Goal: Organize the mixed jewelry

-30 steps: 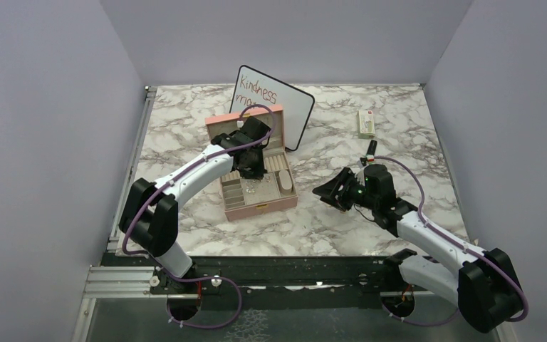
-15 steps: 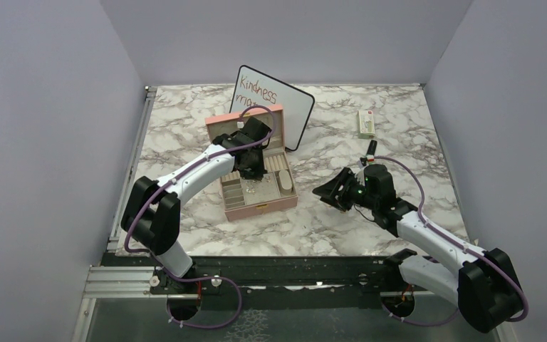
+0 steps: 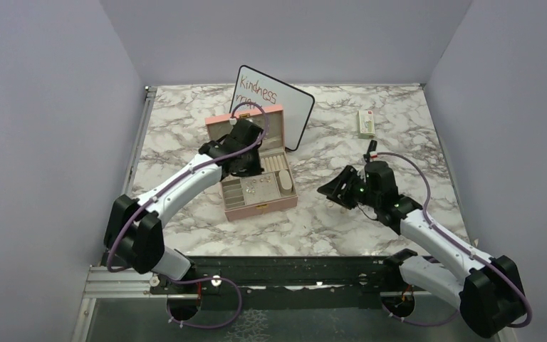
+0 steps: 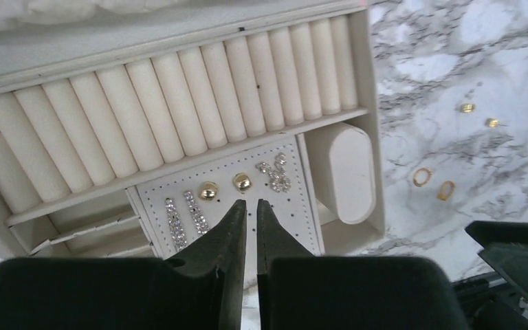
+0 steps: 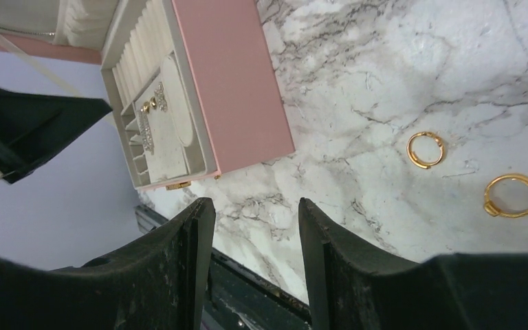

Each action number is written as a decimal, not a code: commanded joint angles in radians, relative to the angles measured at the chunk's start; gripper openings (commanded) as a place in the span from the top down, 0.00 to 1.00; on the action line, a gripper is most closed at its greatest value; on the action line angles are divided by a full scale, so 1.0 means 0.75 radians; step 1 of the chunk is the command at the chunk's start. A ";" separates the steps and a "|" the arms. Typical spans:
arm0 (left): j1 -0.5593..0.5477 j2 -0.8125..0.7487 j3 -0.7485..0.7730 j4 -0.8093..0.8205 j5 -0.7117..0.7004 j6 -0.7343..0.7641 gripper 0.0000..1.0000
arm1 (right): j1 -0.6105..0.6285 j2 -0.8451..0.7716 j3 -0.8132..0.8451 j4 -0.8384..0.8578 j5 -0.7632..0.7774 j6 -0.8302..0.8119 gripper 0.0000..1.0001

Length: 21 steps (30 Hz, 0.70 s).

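Our right hand hangs open and empty over the marble worktop. Just right of its jaws a plain gold ring lies flat. A second gold ring with a small setting lies further right, apart from the first. This hand is much nearer both than our left hand, which hovers over the pink jewellery box, jaws all but together and holding nothing.

Beneath the left hand the perforated earring panel carries two crystal bar earrings, two gold ball studs and a crystal cluster. The ring rolls ahead of it are bare, as is the oval cushion to its right. Two tiny gold bits lie past the box wall. We judge the next pick falls to the right hand, shifting right.
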 commanded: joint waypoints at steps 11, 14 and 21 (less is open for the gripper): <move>-0.004 -0.536 -0.314 0.240 -0.134 -0.042 0.39 | -0.006 0.078 0.346 -0.415 0.363 -0.441 0.44; -0.004 -0.688 -0.434 0.357 -0.166 -0.018 0.27 | -0.007 0.147 0.426 -0.484 0.502 -0.520 0.43; -0.004 -0.944 -0.667 0.606 -0.212 0.059 0.01 | -0.009 0.330 0.528 -0.618 0.716 -0.561 0.35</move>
